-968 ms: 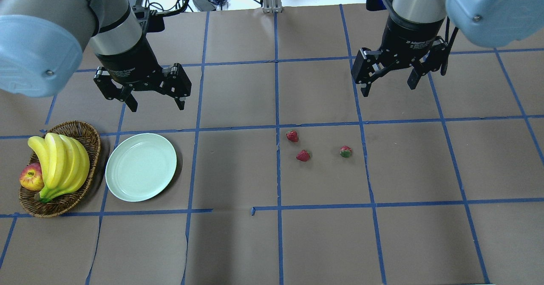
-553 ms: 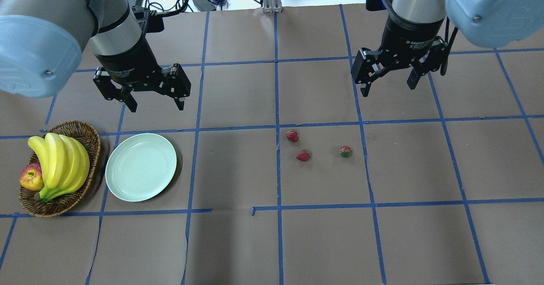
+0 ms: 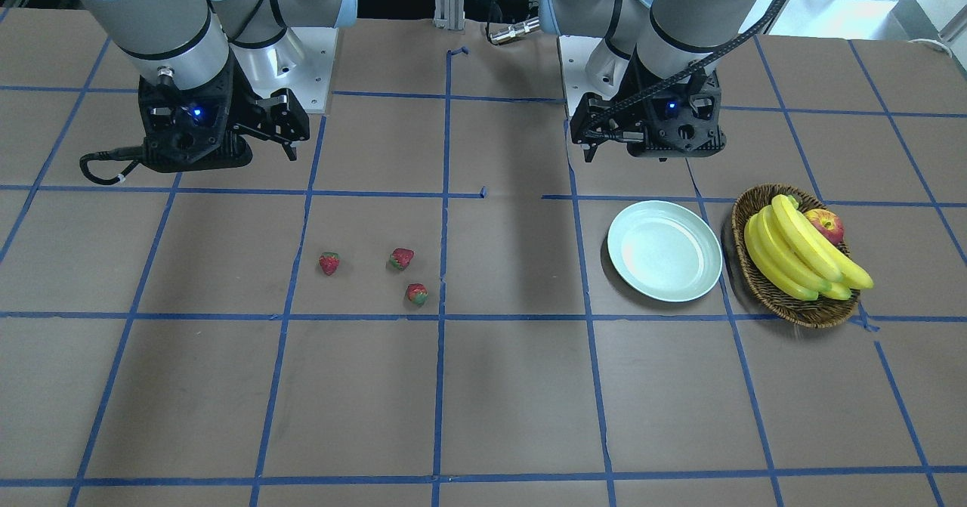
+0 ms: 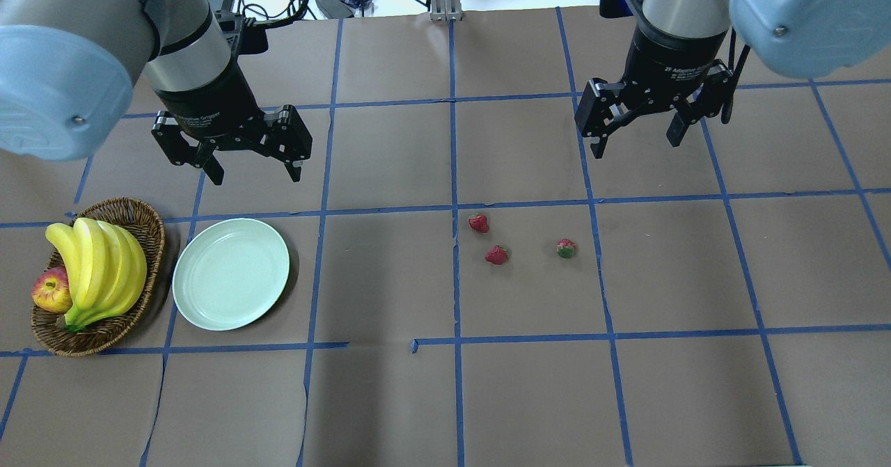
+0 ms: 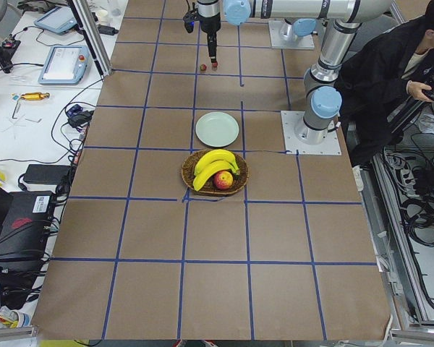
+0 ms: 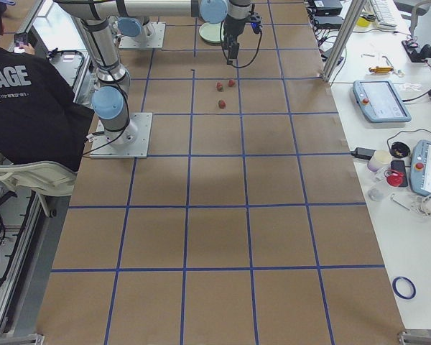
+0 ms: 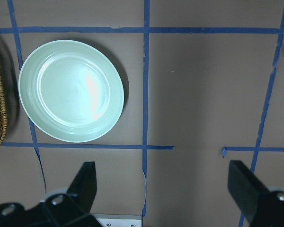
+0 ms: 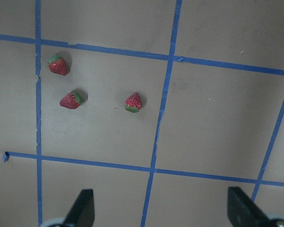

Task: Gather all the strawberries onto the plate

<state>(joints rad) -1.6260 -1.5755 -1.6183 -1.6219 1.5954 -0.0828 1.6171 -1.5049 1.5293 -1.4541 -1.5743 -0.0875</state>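
Right of centre, three strawberries [image 4: 496,255] lie loose, empty plate [image 4: 230,273] well apart at their 9 o'clock; left gripper [image 4: 256,173], right gripper [image 4: 635,145] hover, jaws spread, unladen; first pick pending, likely right dropping toward its 10 o'clock

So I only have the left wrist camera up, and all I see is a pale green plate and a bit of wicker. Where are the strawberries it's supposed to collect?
Observer: Three strawberries lie loose on the table, on the robot's right half, well away from the plate, which has nothing on it.
Visitor: Is the other arm holding one?
Observer: No. The right gripper hangs open and holds nothing. It is raised off the table and not directly over the berries.
Visitor: And the wicker thing?
Observer: That is a basket beside the plate, holding a bunch of bananas and an apple.
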